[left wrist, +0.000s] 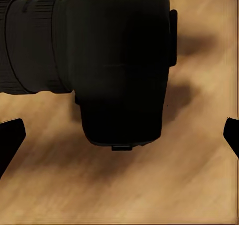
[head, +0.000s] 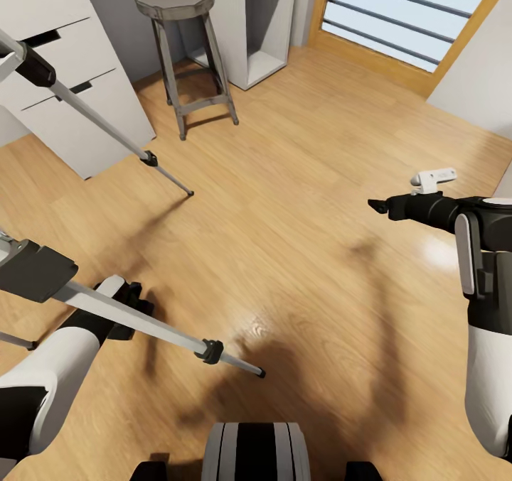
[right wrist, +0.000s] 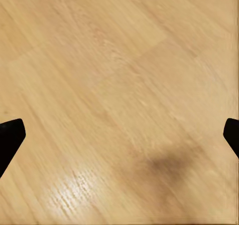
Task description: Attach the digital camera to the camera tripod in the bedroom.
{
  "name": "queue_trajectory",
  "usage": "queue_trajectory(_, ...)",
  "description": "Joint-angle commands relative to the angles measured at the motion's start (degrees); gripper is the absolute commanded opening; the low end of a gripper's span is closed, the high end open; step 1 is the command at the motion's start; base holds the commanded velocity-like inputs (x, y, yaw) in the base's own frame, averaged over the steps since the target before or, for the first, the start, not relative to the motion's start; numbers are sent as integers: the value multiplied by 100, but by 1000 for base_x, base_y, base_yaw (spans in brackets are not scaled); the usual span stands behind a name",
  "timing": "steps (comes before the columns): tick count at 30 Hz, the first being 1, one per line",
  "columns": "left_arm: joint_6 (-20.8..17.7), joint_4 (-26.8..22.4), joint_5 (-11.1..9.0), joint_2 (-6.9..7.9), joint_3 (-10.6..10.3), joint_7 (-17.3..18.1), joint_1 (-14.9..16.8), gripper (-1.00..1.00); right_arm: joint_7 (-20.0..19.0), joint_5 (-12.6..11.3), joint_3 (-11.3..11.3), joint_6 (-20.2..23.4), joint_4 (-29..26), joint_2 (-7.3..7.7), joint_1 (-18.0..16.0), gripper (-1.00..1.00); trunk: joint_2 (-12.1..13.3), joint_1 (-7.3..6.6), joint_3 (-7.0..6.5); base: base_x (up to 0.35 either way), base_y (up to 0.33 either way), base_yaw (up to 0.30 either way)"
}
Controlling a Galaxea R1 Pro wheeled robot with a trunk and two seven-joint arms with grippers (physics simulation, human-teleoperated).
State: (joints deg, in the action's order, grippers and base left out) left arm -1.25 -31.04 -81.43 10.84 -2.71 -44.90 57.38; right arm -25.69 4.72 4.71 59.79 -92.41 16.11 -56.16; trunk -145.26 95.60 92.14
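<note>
Your digital camera (left wrist: 119,65) sits right in front of the left tool (left wrist: 119,135), filling the left wrist view; its lens barrel sticks out sideways across the line of the fingers, so its long axis lies crosswise to the tool. The fingertips (left wrist: 10,135) stand wide apart at the edges of that view, and you cannot tell whether they actually bear on the body. The camera tripod (head: 135,317) spreads its silver legs on your left, one leg crossing just over the left arm; its head is cut off at the frame edge. The left arm is nearer. Your right tool (right wrist: 119,135) is spread and empty over bare wood floor (head: 299,239).
</note>
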Motion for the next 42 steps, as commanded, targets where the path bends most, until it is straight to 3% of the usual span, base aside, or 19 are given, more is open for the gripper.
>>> queue_trajectory(1,-13,-8,-14,6,-28,-32,1,100,-50,47,3,21,-5,1,-4,100,-1,-1,4,0,0,0)
queue_trajectory(9,-8,-8,-14,-18,-28,-22,12,100,-50,47,4,21,-5,41,-5,100,-1,-1,4,0,0,0)
queue_trajectory(19,-14,-8,-14,-30,-30,-14,31,100,-50,47,11,21,-5,55,4,100,-15,25,225,0,0,0)
queue_trajectory(42,28,-9,-6,-47,-37,-36,37,100,-51,47,14,21,-5,58,31,100,-15,25,225,0,0,0)
